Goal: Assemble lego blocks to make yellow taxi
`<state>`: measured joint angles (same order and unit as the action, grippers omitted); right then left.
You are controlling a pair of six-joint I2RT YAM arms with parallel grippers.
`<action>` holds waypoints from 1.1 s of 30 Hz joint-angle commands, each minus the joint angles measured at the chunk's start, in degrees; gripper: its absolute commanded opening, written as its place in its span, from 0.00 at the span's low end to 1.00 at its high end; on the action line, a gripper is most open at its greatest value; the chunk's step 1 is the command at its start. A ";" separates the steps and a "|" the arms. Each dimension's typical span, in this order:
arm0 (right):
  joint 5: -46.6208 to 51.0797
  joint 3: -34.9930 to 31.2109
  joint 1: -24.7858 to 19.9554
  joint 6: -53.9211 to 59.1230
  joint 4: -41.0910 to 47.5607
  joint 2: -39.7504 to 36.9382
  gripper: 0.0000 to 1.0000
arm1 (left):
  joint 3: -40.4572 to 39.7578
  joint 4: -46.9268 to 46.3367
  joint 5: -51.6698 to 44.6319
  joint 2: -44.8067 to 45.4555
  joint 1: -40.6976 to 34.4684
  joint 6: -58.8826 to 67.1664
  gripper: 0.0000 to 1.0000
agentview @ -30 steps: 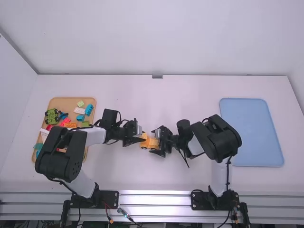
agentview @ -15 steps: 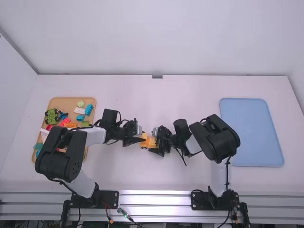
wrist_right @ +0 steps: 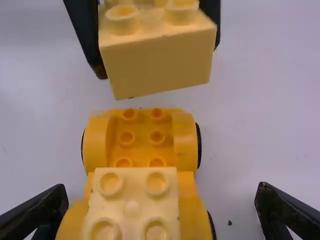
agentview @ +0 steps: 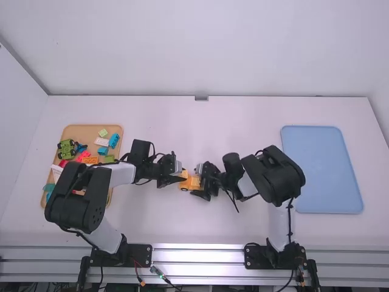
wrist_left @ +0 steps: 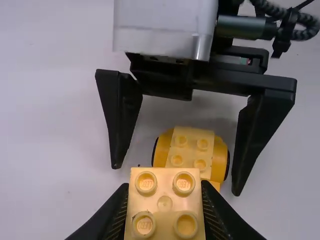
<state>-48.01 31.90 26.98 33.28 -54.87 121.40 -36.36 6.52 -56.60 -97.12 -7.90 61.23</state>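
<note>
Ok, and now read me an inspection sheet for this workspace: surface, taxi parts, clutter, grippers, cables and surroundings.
Surface: white table, with a small dark speck beside the taxi parts.
Job's things: yellow wheeled base with one yellow block on it; a second yellow block held apart from it.
Clutter: tan tray of mixed blocks and a green vehicle; blue tray opposite.
Left gripper: shut on the second block.
Right gripper: open, fingers either side of the base.
Cables: black cables on both arms; connector between the arm mounts.
Surroundings: white walls, metal rails along the near edge.
</note>
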 commanded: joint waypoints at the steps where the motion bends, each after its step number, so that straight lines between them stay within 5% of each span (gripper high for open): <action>1: -2.99 1.07 -0.02 -0.52 -1.75 4.13 0.97 | 0.63 -0.26 -1.44 -0.61 -0.31 -0.37 0.17; 10: -5.09 -1.40 -0.07 -3.08 -12.52 6.05 0.98 | 0.66 -3.23 -1.44 -0.61 -0.35 2.69 0.10; 23: -5.29 2.14 -2.27 -9.20 -6.54 6.05 1.00 | 0.66 -3.23 -1.42 -0.61 -0.35 2.64 0.08; 33: -9.27 1.03 -2.58 -0.79 -6.36 6.05 0.75 | 0.66 -2.91 -1.03 -0.61 -2.64 2.45 0.08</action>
<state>-55.90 33.26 24.80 30.74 -61.28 126.63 -36.36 3.77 -56.53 -97.14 -9.74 62.96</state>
